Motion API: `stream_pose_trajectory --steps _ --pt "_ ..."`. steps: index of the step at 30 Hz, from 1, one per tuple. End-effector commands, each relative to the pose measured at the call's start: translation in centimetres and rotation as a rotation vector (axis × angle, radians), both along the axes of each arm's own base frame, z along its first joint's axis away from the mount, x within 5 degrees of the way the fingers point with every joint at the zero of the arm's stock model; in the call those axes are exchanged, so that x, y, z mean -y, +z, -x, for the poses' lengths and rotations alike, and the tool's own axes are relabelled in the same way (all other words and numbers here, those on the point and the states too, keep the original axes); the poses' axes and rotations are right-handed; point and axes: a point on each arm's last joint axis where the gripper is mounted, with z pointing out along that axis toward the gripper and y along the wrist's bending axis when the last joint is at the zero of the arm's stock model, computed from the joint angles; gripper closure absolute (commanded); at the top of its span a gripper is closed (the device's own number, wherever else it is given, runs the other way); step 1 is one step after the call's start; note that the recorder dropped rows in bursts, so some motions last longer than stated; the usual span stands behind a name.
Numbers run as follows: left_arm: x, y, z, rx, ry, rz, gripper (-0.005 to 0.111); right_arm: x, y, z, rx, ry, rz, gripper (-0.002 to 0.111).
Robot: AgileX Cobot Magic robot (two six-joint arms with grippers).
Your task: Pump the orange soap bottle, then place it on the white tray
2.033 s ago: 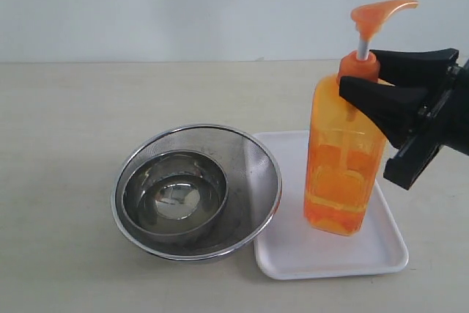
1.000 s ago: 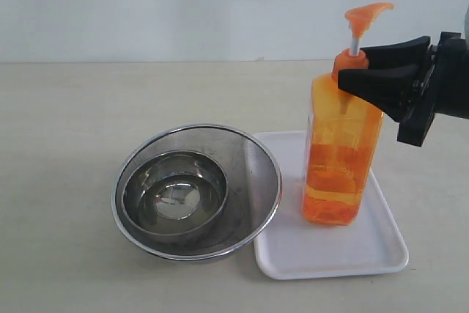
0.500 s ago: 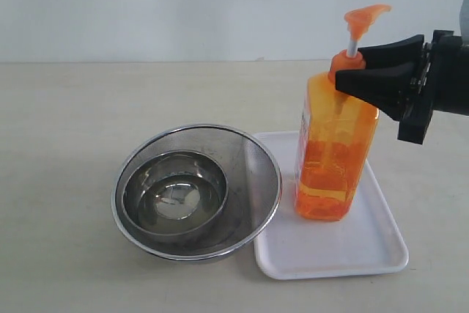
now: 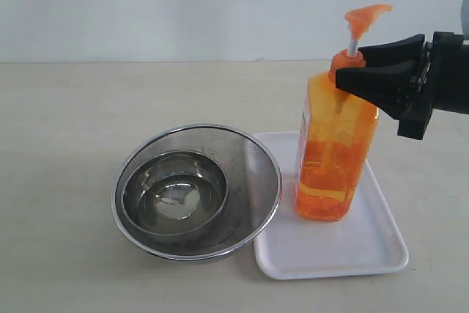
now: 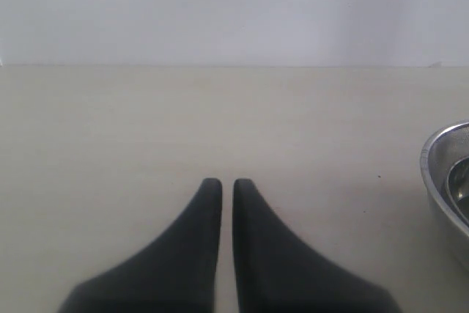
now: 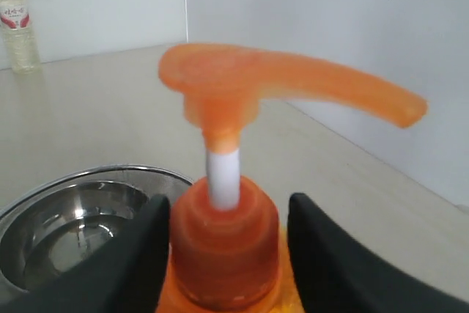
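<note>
On the flat white plastic tray [image 4: 352, 248], the tall translucent orange soap bottle [image 4: 333, 159] stood with your right gripper [image 4: 349, 65] loose around its collar and your left gripper [image 5: 221, 185] pinched closed.

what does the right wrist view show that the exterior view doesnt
Only the right wrist view: a small clear bottle standing far back by the wall, and a thin gap on one side between the right gripper and the neck of the orange soap bottle. Only the exterior view: the white tray, with the soap bottle's body standing upright on it. Both: the raised pump head, the gripper flanking the bottle's neck, and the steel bowl.
</note>
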Motion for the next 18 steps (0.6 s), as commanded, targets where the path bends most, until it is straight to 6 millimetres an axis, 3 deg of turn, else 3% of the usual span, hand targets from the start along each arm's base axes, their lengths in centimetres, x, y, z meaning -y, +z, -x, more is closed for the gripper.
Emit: stream_pose_trajectory --steps 1,12,18 --pt "0.0 -0.1 0.0 0.005 0.005 0.013 0.102 0.0 0.5 0.0 0.017 0.016 -0.017 0.052" --pt "0.0 -0.1 0.0 0.005 0.005 0.013 0.102 0.1 0.8 -0.2 0.027 -0.02 -0.051 0.044" --pt "0.0 -0.1 0.0 0.005 0.005 0.013 0.102 -0.1 2.3 0.8 0.053 0.005 -0.037 0.045"
